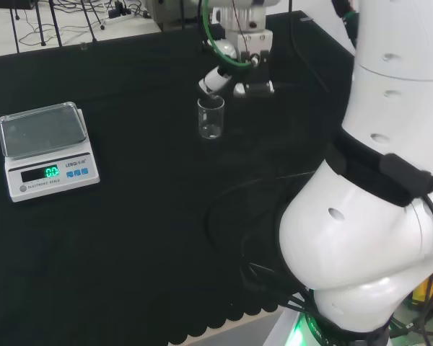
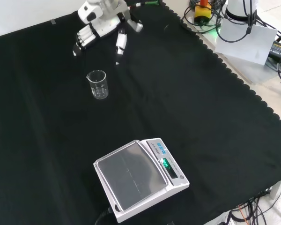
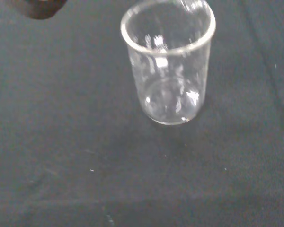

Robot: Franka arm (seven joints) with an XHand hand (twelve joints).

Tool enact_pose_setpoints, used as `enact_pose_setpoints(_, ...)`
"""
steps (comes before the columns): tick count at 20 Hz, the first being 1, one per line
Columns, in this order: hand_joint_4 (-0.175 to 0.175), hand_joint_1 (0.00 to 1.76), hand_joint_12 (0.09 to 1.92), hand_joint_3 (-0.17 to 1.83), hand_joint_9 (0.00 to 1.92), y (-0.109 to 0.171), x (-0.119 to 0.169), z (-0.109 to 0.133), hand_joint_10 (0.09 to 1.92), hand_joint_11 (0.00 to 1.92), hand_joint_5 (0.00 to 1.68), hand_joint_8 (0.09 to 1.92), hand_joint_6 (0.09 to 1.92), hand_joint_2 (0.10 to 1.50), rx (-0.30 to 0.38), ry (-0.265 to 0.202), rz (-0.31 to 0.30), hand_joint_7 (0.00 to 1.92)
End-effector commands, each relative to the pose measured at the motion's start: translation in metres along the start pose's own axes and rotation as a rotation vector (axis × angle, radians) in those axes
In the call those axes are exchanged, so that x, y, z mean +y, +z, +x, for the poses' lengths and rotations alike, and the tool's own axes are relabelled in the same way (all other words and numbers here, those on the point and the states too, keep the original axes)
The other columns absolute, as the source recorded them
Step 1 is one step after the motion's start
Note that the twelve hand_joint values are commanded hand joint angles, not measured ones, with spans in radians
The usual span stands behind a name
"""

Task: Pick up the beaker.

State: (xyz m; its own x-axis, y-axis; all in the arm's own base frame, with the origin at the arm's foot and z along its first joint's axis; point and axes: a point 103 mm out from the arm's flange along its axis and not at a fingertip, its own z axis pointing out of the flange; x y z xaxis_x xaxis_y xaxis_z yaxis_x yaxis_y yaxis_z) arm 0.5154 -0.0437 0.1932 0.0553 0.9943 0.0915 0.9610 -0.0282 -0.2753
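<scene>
A small clear glass beaker [image 1: 211, 117] stands upright and empty on the black cloth; the front view has the beaker [image 2: 97, 84] left of centre, and the wrist view sees the beaker [image 3: 168, 61] close up. The black and white hand [image 2: 99, 28] hovers just beyond the beaker in the front view, apart from it, its fingers [image 2: 84, 38] and thumb [image 2: 121, 42] straight and spread, holding nothing. In the head view the hand [image 1: 227, 76] sits just behind and to the right of the beaker's rim.
A white electronic scale [image 1: 47, 148] with a lit green display stands at the left in the head view; the scale [image 2: 138, 178] is near the front in the front view. The cloth's scalloped edge [image 2: 234, 65] runs along the right.
</scene>
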Motion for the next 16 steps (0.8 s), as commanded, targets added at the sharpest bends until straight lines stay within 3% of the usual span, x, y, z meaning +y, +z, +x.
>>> enact_pose_setpoints(1,0.071,0.68,1.19,-0.03,0.01,0.021,0.032,-0.024,0.88,0.00,0.00,0.39,0.09,0.84,0.043,0.013,-0.001,0.00)
enact_pose_setpoints(16,0.072,0.68,1.19,-0.03,0.01,0.062,0.059,-0.020,0.88,0.00,0.00,0.41,0.09,0.84,0.035,0.010,0.085,0.00)
